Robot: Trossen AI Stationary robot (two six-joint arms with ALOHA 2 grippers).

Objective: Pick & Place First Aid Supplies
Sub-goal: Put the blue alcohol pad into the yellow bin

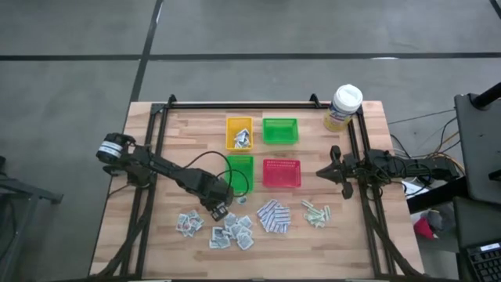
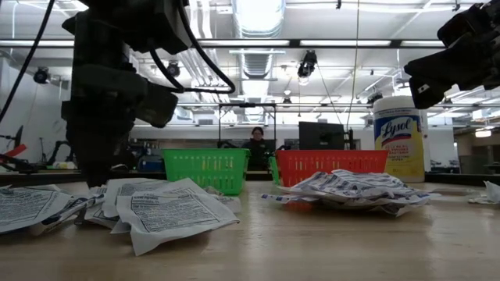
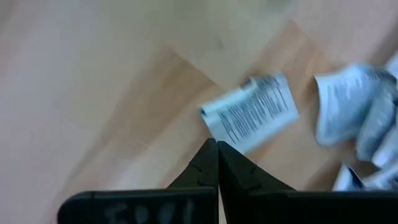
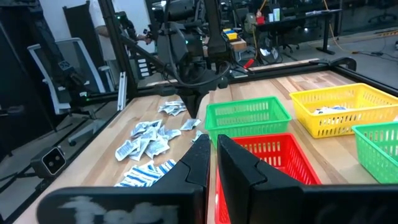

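Note:
White-grey sachets point(image 1: 227, 229) lie in loose heaps on the near part of the table, with more at the left point(image 1: 188, 223). Blue-and-white pads point(image 1: 274, 216) and pale green strips point(image 1: 316, 211) lie to their right. My left gripper point(image 1: 219, 208) is above the sachet heap, just near of the lower green tray point(image 1: 239, 169), pointing down and shut on nothing. My right gripper point(image 1: 322, 171) waits shut, right of the red tray point(image 1: 282, 173), touching nothing. The right wrist view shows the left gripper point(image 4: 193, 115) over the sachets point(image 4: 146, 138). My left gripper holds nothing between its two shut fingertips point(image 3: 210, 155), just over the edge of a white-grey sachet, coming from above and pointing down. The sachet past the tips lies loose on the table.
A yellow tray point(image 1: 239, 131) holding a few sachets and a second green tray point(image 1: 280, 130) stand on the far side. A yellow canister with a white lid point(image 1: 344, 106) stands at the far right corner. Black frame rails point(image 1: 153, 157) run along both sides. Bare wood lies at the near edge.

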